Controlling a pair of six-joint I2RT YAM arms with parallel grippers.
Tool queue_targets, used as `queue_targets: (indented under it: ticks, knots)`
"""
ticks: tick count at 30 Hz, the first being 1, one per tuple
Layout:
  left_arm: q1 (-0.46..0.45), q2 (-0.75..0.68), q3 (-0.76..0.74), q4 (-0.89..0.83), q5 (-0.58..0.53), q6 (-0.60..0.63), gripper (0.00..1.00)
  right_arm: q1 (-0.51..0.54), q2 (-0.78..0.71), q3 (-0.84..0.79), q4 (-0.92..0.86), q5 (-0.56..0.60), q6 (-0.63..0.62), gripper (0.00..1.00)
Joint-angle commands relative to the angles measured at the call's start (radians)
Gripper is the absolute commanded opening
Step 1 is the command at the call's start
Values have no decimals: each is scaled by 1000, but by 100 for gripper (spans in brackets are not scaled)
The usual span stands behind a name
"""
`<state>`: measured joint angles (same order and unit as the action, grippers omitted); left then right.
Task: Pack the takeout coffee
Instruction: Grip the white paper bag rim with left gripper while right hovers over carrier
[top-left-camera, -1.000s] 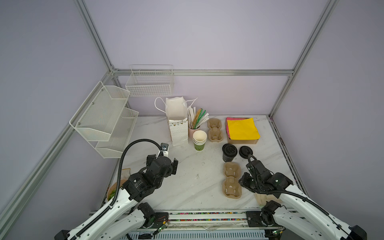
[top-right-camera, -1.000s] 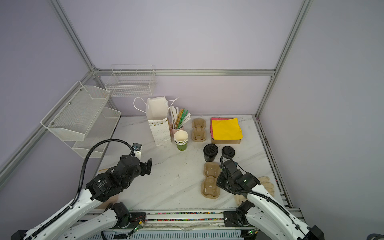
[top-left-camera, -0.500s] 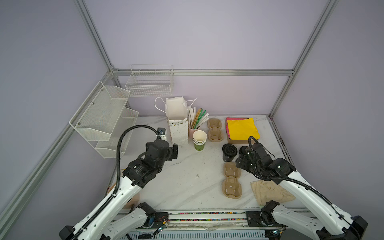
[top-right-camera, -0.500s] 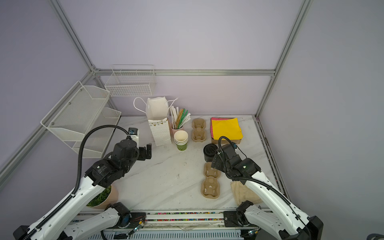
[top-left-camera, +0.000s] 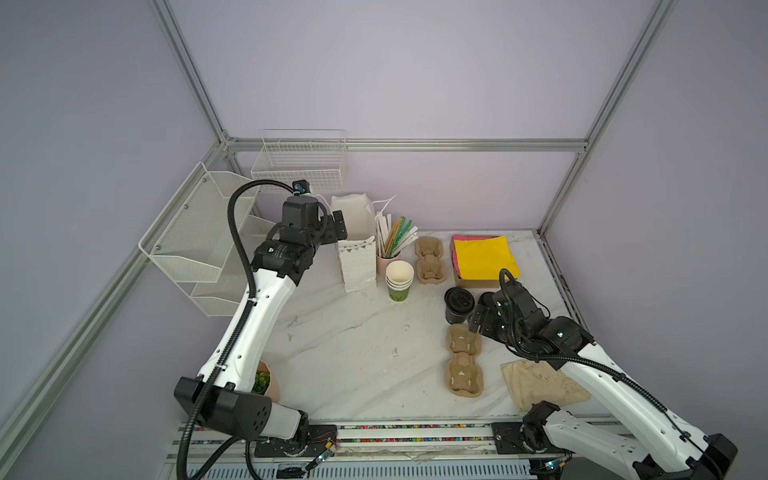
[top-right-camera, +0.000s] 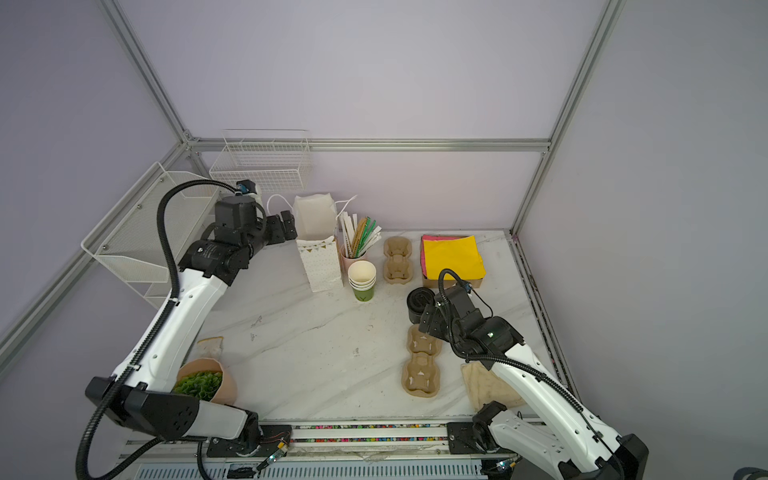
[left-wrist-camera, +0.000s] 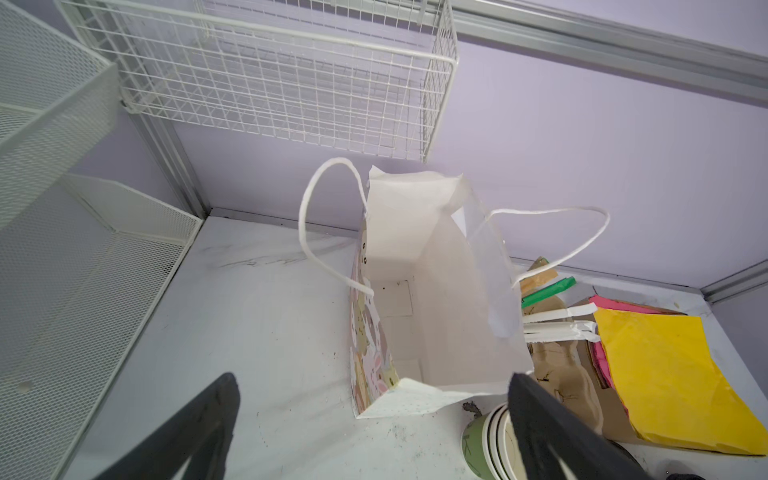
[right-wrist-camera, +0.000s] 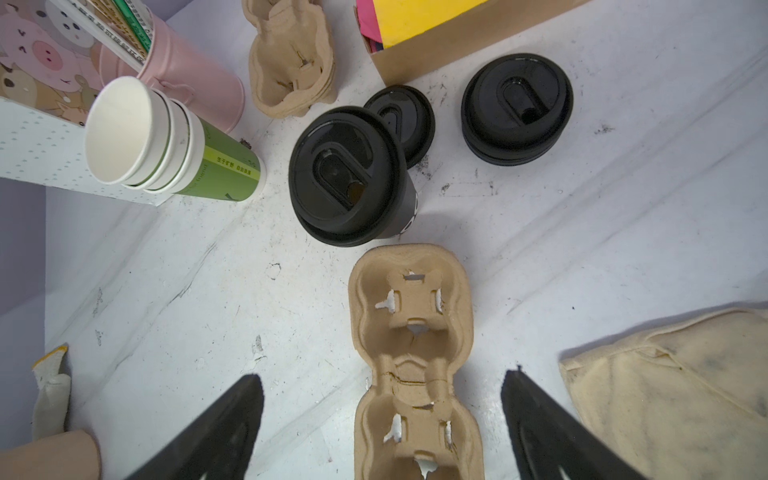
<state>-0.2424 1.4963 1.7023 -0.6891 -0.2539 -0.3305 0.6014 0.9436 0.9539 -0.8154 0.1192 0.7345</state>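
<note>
Right gripper (top-left-camera: 478, 316), jaws newly spread, is being brought beside the lidded cup (top-left-camera: 458, 305), presumably for grasping; left gripper (top-left-camera: 337, 227), jaws apart, is being raised beside the paper bag.

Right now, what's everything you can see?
coffee cup: one, black, lidded, right of middle.
spare lids: at least two, black, beside it.
paper bag: one, white, back middle.
nested cups: one stack, green, beside paper bag.
straw cup: one, pink, behind them.
napkins: pile, yellow over pink, back right.
carrier stack: one, brown, beside napkins.
cloth: one, beige, front right.
cup carrier: one, brown, front, beside cloth.
plant: one, green, front left.
wire basket: one, white, back wall.
mesh shelf: one, white, left wall.
left gripper: one, black, open by paper bag.
right gripper: one, black, open by coffee cup.
</note>
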Motion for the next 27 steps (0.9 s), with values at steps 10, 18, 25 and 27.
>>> queue_targets:
  ticks: [10,18,25,27]
  knots:
    - [14,217,233,-82,19,12,87,5,-83,5,-37,0,-43,93]
    - [15,291,280,-108,4,23,70,5,-97,-5,-39,-3,-51,93]
    - [14,332,309,-123,-5,31,54,5,-97,-13,-31,-8,-53,93]
    - [15,342,319,-128,-9,33,48,5,-97,-13,-31,-8,-54,93]
